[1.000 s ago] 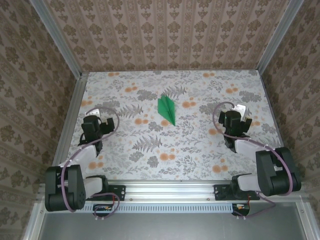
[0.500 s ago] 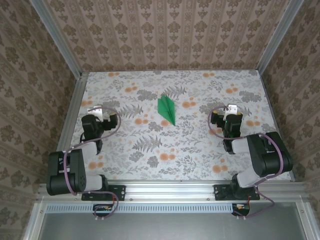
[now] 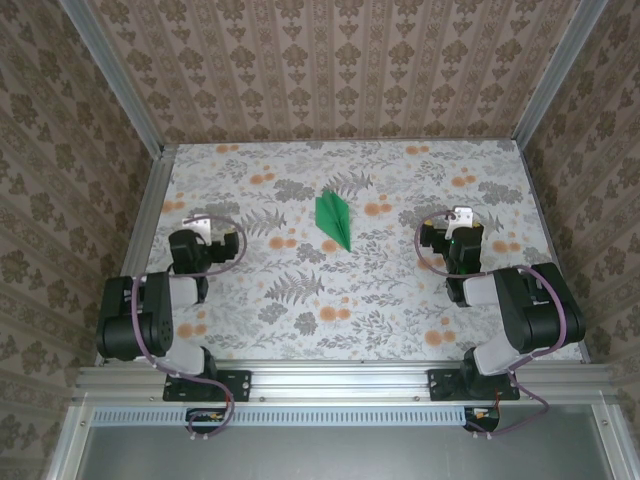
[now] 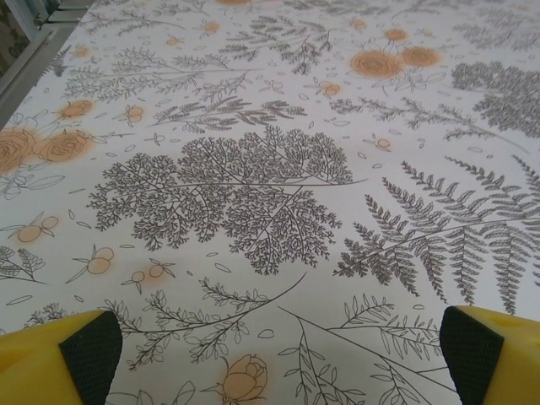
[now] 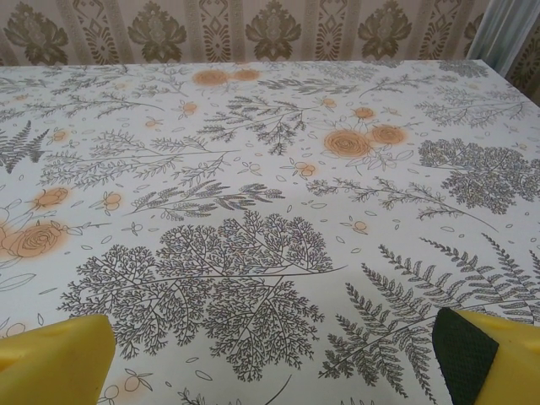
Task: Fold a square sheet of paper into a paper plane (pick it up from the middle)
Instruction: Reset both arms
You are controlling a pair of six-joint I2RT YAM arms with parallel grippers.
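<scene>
Progress: the paper plane [image 3: 334,220] lies finished, a narrow creased green dart; I judge the folding done, with nothing obvious left.
Left gripper [image 4: 278,350]: jaws wide apart, empty, well left of the plane.
Right gripper [image 5: 266,359]: jaws wide apart, empty, well right of it.
Surroundings: floral table [image 3: 400,300] under the plane; I see no obstruction beside it.

Soft, even light washes over the floral table [image 3: 390,300], leaving only faint shadows; both wrist views are crisp mid-frame, blurring slightly at the bottom corners.
</scene>
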